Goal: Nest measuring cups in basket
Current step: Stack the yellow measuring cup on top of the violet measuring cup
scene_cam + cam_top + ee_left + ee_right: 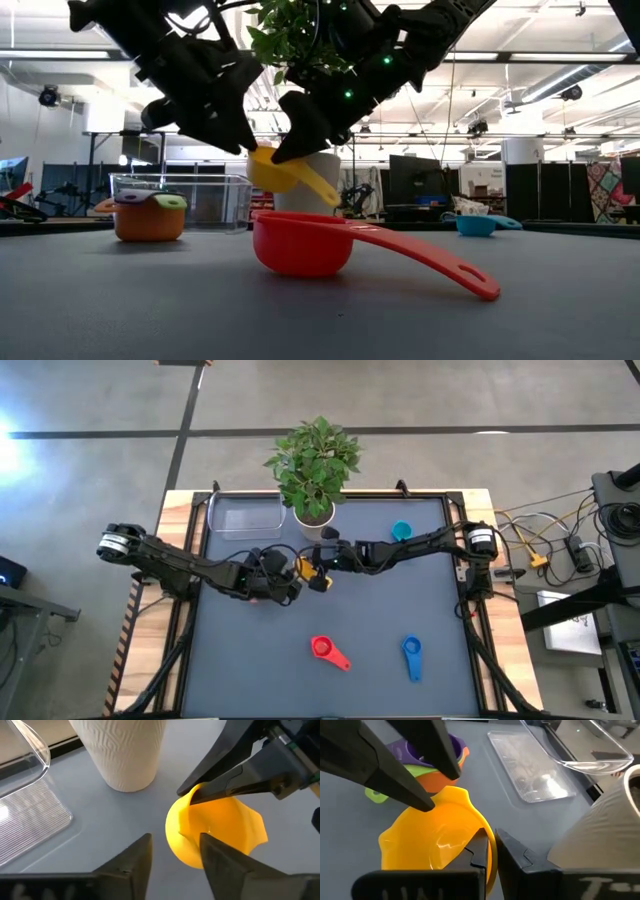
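Note:
A yellow measuring cup (282,170) hangs in the air between both grippers, in front of the white plant pot (315,185). My right gripper (492,851) is shut on it. My left gripper (175,852) is open, its fingers at the cup's opposite side. An orange cup (150,220) with green and purple cups nested in it stands on the table beside the clear basket (245,516). The red cup (328,651), the blue cup (412,656) and the teal cup (401,531) lie apart on the mat. My right gripper pinches the yellow cup's rim wall (489,837), one finger inside the bowl and one outside, coming slanting down from the table's right. The cup is lifted clear of the table and tilted, its handle (325,190) pointing down. My left gripper: whether its open fingers (420,795) touch the cup cannot be told.
The potted plant (315,465) stands at the far edge, close behind the grippers. The basket (535,775) lies to the plant's left. The red cup (300,245) lies on its bowl toward the near edge. Open mat lies between the grippers and the near edge.

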`<action>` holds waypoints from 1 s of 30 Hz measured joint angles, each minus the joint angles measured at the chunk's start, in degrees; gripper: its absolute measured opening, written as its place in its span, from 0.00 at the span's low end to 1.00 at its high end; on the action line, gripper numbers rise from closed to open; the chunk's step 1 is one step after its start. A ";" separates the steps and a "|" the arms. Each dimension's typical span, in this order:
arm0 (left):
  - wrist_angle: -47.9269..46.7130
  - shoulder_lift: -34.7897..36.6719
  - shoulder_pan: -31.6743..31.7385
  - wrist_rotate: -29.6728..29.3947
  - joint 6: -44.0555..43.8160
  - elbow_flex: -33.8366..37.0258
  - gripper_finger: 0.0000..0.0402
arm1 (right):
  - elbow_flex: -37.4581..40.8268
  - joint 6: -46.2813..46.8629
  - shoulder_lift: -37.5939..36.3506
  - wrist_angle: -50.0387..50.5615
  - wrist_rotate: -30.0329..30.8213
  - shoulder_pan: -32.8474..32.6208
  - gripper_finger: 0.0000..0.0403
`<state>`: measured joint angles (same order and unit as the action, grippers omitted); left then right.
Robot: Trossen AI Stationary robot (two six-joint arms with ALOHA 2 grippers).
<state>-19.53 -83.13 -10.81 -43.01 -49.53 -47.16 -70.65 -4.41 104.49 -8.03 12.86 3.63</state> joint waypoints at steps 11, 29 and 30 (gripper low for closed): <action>-0.72 0.00 0.00 3.67 4.08 0.04 0.52 | 0.00 -4.77 0.00 -0.15 -4.85 0.01 0.03; -0.21 0.00 0.00 3.69 3.34 0.00 0.13 | 0.00 -5.70 -0.02 -2.06 -4.96 0.06 0.03; -0.49 0.00 0.01 3.45 3.25 0.00 0.07 | 0.00 -5.74 -0.07 -1.88 -4.80 0.06 0.03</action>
<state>-20.02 -83.13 -10.80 -39.56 -46.29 -47.15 -70.65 -10.15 104.42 -9.92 8.05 3.68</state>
